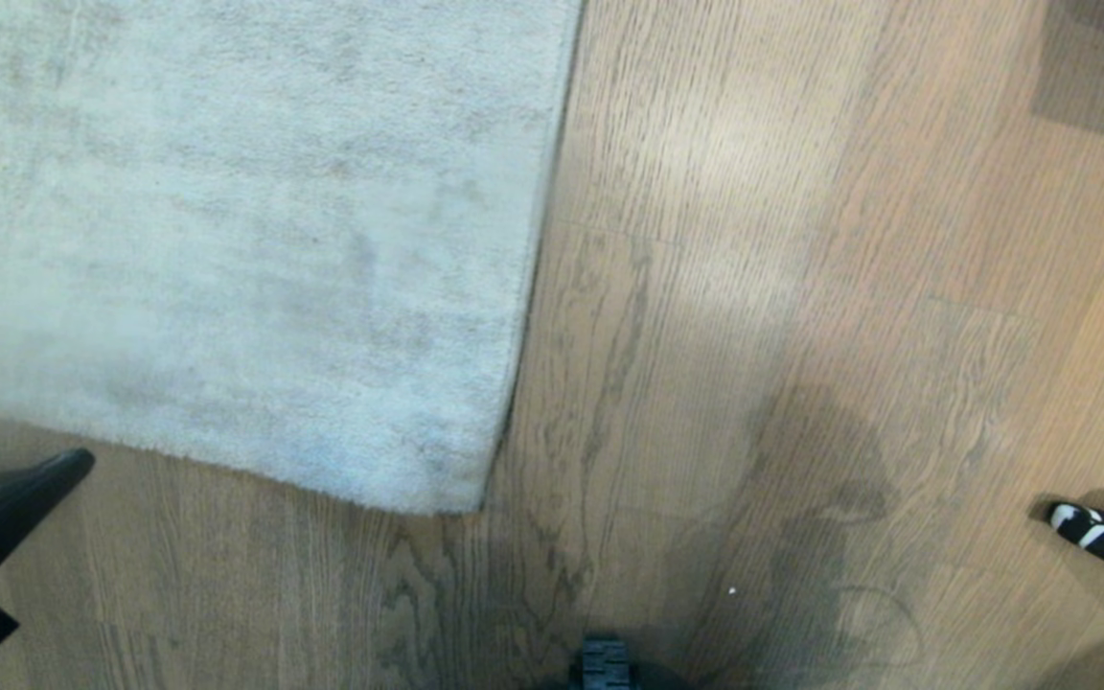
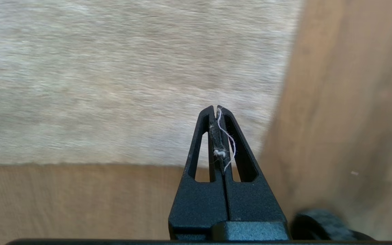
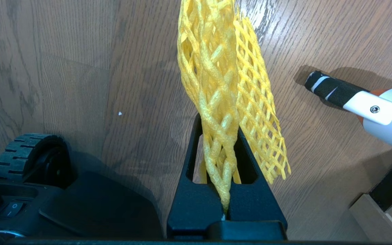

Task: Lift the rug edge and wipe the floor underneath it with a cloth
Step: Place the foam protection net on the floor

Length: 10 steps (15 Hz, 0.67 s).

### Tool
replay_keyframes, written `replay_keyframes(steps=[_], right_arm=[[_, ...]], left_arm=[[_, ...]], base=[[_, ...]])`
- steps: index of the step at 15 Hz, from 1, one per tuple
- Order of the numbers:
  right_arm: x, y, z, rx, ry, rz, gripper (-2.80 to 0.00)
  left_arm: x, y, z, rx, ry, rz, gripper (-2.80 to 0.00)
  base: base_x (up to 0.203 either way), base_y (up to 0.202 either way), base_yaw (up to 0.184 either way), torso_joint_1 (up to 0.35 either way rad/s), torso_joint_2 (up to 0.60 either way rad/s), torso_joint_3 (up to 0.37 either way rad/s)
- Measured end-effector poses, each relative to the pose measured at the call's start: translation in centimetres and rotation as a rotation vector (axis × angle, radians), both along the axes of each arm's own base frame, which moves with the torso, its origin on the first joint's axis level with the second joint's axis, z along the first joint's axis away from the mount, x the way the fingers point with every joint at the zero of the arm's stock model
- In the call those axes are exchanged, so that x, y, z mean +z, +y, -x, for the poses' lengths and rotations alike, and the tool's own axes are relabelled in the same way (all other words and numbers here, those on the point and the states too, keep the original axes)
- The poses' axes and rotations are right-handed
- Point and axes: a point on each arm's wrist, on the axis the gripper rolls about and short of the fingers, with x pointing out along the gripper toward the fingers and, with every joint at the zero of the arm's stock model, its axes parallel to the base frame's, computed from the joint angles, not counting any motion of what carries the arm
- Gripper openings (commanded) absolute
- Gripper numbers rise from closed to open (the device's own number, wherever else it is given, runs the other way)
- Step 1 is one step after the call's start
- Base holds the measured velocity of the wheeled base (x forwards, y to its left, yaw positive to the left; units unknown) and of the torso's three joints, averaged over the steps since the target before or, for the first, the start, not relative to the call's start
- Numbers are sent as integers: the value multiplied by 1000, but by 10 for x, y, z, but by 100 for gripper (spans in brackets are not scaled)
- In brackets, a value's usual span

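left pincer (image 2: 215,108), pressed together and empty, should part, then nip the rug edge (image 2: 168,160) low; right pincer (image 3: 221,117) clamps the cloth (image 3: 223,85).

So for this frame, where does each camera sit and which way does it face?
Head: high on the robot, looking down at the rug corner and floor; left gripper shows at the edge.
Left wrist: behind the shut left gripper, facing the rug.
Right wrist: behind the right gripper, shut on the yellow mesh cloth, facing floor.
Shared: head and left wrist see the rug corner.
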Motion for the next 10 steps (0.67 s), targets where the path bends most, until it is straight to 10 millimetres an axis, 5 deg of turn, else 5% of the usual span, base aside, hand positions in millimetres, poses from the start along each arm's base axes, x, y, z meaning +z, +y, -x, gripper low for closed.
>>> replay_keyframes(steps=[5,10], right_arm=[[0,0,0,0,1,0,-280],[0,0,0,0,0,0,-280]], left_arm=[[-14,-40,48,-58,21,15,-280],[-44,-44,82,168,78,-60,-280]], base=[[0,0,0,0,0,0],[0,0,0,0,0,0]])
